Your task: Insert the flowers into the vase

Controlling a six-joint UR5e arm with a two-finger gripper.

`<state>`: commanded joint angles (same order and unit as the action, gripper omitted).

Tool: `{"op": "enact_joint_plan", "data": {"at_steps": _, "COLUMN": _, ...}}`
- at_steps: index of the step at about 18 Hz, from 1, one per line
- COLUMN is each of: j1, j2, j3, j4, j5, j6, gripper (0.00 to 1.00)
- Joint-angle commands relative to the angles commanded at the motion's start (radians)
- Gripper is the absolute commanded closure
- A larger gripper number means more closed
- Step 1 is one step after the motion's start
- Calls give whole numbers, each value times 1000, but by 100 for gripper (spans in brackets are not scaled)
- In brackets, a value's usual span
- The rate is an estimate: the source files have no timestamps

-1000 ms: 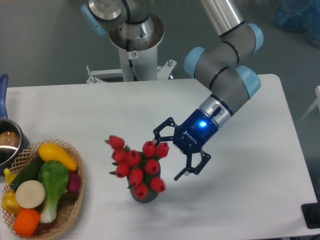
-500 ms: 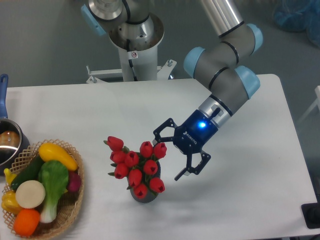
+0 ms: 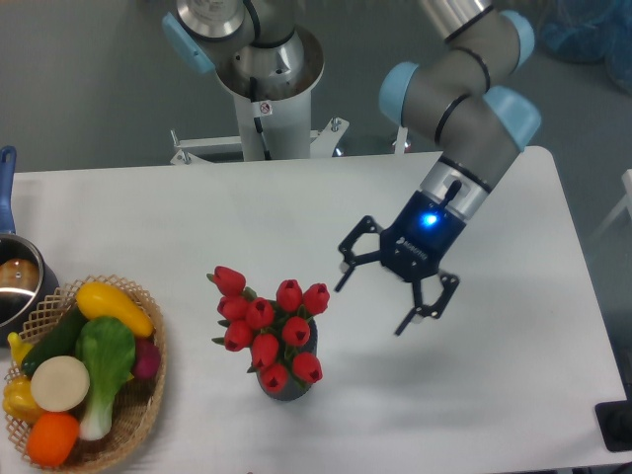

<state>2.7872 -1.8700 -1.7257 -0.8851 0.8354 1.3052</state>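
Note:
The flowers (image 3: 268,326), a bunch of red tulip buds with green leaves, stand in the vase (image 3: 286,387), a small dark grey cylinder near the table's front middle; only the vase's lower part shows under the buds. My gripper (image 3: 371,306) hangs open to the right of the bunch, apart from it, with nothing between its black fingers. Its blue light is on.
A wicker basket (image 3: 148,395) of toy vegetables sits at the front left. A metal pot (image 3: 18,284) with a blue handle stands at the left edge. The robot's base (image 3: 267,89) rises behind the table's far edge.
My open gripper has drawn back to the right and slightly up, away from the flowers. The bunch has settled in the vase and stays there.

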Motion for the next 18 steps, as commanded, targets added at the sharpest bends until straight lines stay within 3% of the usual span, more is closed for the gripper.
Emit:
{"op": "enact_joint_plan", "data": {"at_steps": 6, "j1": 9, "j2": 12, "j3": 44, "j4": 3, "j5": 370, "j6": 140, "gripper": 0}}
{"op": "enact_joint_plan", "data": {"at_steps": 13, "j1": 52, "j2": -14, "j3": 84, "j4": 0, "j5": 477, "j6": 164, "gripper": 0}}
{"op": "enact_joint_plan", "data": {"at_steps": 18, "j1": 49, "j2": -44, "j3": 133, "j4": -18, "j5": 661, "j6": 169, "gripper": 0}}
